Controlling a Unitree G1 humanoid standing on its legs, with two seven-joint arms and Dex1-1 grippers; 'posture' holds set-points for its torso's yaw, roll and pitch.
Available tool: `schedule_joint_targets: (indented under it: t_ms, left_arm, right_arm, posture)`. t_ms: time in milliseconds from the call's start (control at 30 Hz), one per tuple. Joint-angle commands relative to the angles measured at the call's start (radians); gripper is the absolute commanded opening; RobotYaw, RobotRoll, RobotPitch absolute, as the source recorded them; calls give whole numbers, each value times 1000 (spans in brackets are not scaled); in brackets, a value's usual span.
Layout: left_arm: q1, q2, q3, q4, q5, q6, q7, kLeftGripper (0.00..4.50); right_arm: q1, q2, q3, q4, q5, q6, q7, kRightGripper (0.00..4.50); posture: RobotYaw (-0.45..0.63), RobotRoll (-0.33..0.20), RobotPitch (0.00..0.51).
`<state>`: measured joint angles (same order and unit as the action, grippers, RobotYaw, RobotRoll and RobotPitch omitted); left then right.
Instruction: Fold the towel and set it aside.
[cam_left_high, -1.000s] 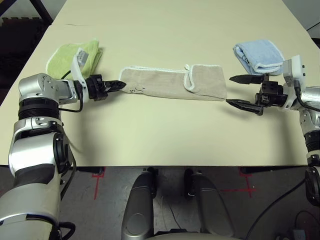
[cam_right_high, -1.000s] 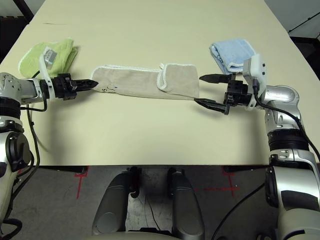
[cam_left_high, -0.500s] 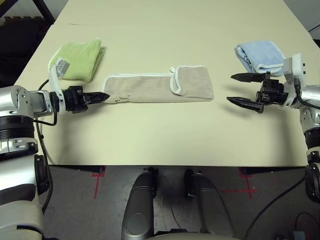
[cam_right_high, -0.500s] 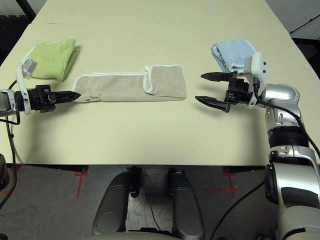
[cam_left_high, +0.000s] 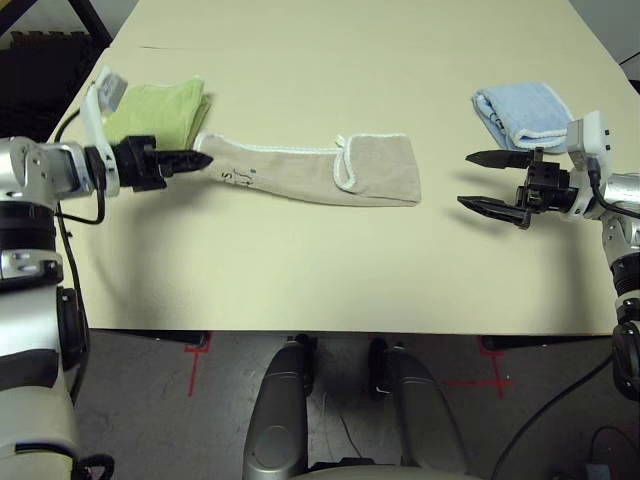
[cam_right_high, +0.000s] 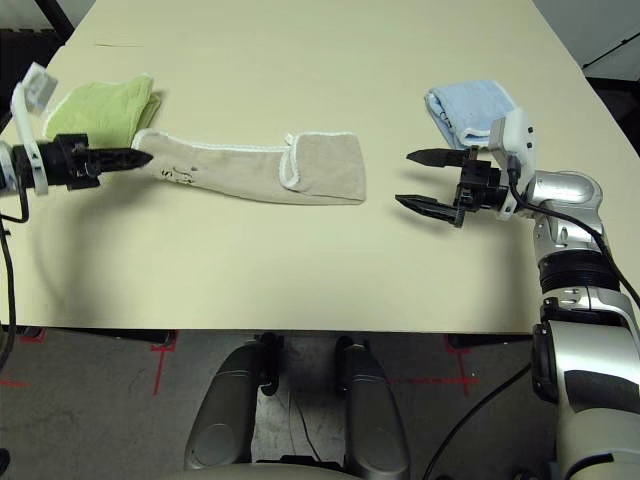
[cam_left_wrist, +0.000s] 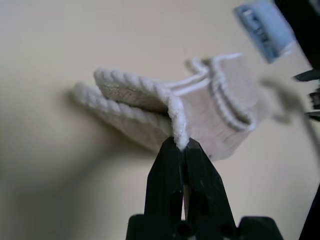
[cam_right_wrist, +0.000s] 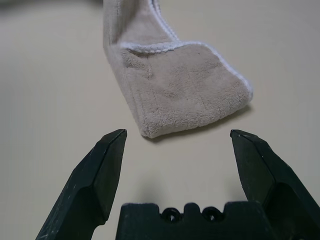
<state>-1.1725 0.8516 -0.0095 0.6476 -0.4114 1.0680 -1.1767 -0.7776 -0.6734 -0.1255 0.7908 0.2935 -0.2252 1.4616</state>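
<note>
Nearest the bottom edge of the head views runs the front edge of the cream table (cam_left_high: 330, 290), with bare tabletop just above it. At mid-right of the frame the right gripper (cam_left_high: 490, 182) hovers over that surface, its two black fingers spread wide with nothing between them — it points toward picture left, at the folded end of the towel (cam_left_high: 330, 172), and stands well apart from it. Across at mid-left, the left gripper (cam_left_high: 200, 159) is clamped tight on the towel's white-stitched corner, and the wrist view shows the edging pinched right at the fingertips (cam_left_wrist: 181, 148). From that raised corner the beige towel stretches toward picture right as a long doubled strip across the middle of the frame; its right end is folded back on itself and lies flat on the table.

Farther up — at upper left — a folded light green towel (cam_left_high: 160, 108) lies just behind the left gripper, beside the held corner. At upper right a folded light blue towel (cam_left_high: 522, 110) rests on the table behind the right gripper.
</note>
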Motion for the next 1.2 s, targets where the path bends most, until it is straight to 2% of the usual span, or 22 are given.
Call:
schedule_joint_targets:
  t_ms: [33, 133, 300, 533, 633, 800, 1000, 1200]
  left_arm:
    - [-63, -40, -36, -47, -26, 25, -67, 22]
    - [-95, -81, -48, -84, -45, 49, -94, 22]
    - [-123, -205, -65, -140, -77, 74, -86, 22]
    - [-154, -379, -78, -52, -27, -1, 7, 22]
    - [-168, -425, -99, 23, 13, -59, 28, 22]
    - [-187, -468, -143, 108, 64, -129, 7, 22]
    - [-203, -517, -166, 111, 73, -127, -34, 22]
    - [-227, -505, -195, 88, 72, -101, -118, 22]
  right_arm:
    - [17, -9, -4, -13, 2, -7, -5, 4500]
    - [20, -13, -9, -17, 4, -6, -15, 4500]
    - [46, -27, -21, -45, 15, 3, -30, 4500]
    - [82, -35, -29, -91, 31, 19, -58, 4500]
    - [95, -36, -29, -109, 37, 25, -68, 4500]
    - [104, -40, -28, -124, 42, 32, -82, 4500]
    - [102, -38, -24, -127, 42, 33, -91, 4500]
    - [101, -37, -21, -130, 42, 34, -94, 4500]
  posture:
    - [96, 0, 204]
    - [89, 0, 205]
    - [79, 0, 204]
    - [74, 0, 204]
    - [69, 0, 205]
    - [66, 0, 207]
    - [68, 0, 206]
    - [70, 0, 202]
